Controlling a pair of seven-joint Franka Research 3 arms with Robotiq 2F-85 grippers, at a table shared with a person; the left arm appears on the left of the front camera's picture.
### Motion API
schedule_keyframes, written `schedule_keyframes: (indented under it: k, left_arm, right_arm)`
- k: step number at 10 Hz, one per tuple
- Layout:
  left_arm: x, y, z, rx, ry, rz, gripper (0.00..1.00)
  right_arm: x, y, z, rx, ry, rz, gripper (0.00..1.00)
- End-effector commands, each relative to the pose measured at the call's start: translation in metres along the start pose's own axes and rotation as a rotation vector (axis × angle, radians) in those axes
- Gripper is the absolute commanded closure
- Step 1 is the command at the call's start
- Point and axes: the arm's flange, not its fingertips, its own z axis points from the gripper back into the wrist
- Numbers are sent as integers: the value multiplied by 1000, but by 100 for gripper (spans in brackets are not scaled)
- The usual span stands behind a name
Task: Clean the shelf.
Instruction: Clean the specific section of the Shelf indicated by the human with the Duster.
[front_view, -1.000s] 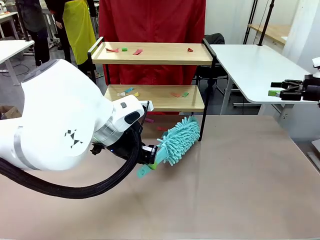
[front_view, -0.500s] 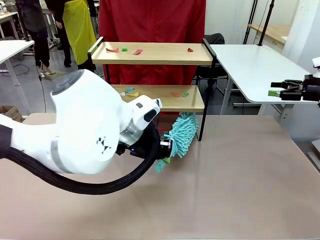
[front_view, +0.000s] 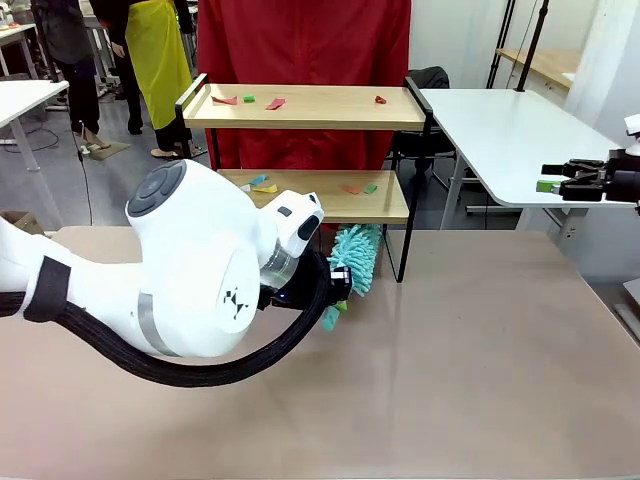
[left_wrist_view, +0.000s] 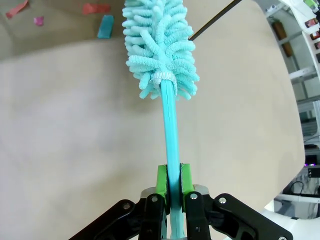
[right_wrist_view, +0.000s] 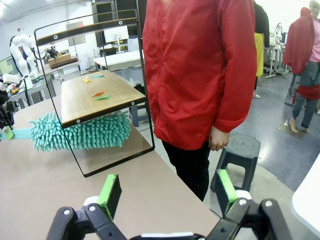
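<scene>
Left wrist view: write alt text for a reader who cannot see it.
The left gripper is shut on the handle of a teal fluffy duster, whose head points away over the tan table. Small coloured scraps lie to the left of the head.

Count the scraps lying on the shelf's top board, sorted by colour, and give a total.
Red scraps: 3
Green scraps: 1
Total on the top board of the shelf: 4
</scene>
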Motion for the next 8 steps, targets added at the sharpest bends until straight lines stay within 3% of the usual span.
schedule_keyframes:
  k: [1,8]
  left_arm:
    - [3,-18,-13,-22,-14,21,87]
    - [5,-28,-50,11,-50,102,87]
  right_arm:
    - [9,1,-1,-14,9,-15,0]
    - [9,1,-1,-14,9,-15,0]
